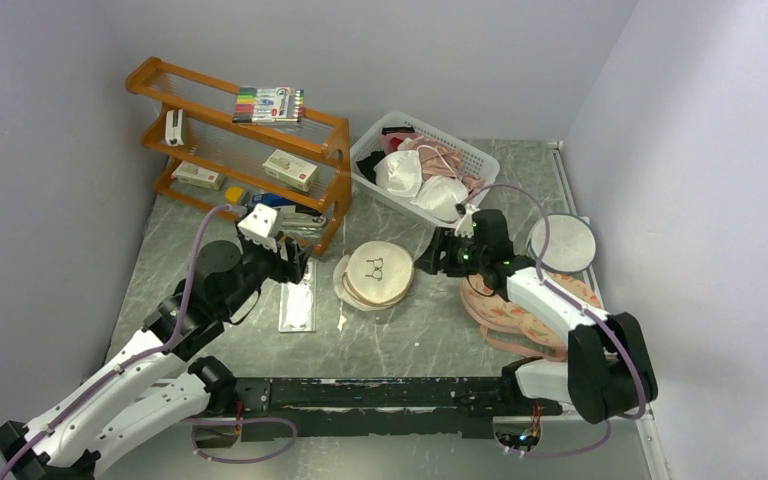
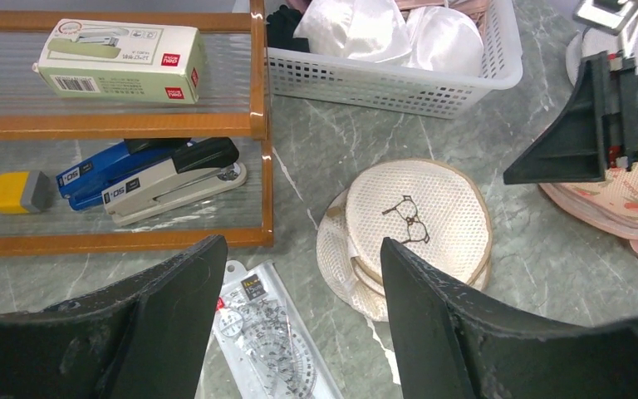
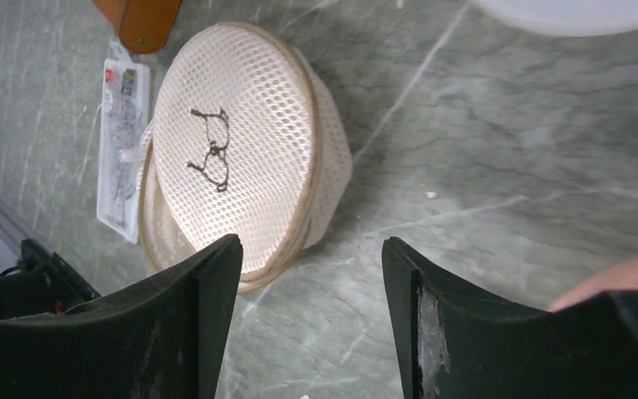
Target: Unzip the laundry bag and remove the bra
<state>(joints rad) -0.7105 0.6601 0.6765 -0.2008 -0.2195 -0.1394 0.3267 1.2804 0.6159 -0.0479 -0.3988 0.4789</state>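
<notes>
The laundry bag (image 1: 375, 272), a round cream mesh pouch with a beige zip rim and a black spectacles emblem, lies at mid-table. It also shows in the left wrist view (image 2: 419, 212) and the right wrist view (image 3: 233, 150). A second mesh layer sticks out under its left edge. What it holds is hidden; no bra shows in it. My left gripper (image 1: 295, 262) (image 2: 299, 245) is open and empty, just left of the bag. My right gripper (image 1: 428, 262) (image 3: 311, 245) is open and empty, just right of the bag, above the table.
A clear ruler pack (image 1: 297, 300) lies under my left gripper. A wooden shelf (image 1: 240, 150) stands at back left. A white basket (image 1: 460, 152) of garments is behind the bag. Peach patterned pads (image 1: 520, 315) and a grey disc (image 1: 563, 243) lie at the right.
</notes>
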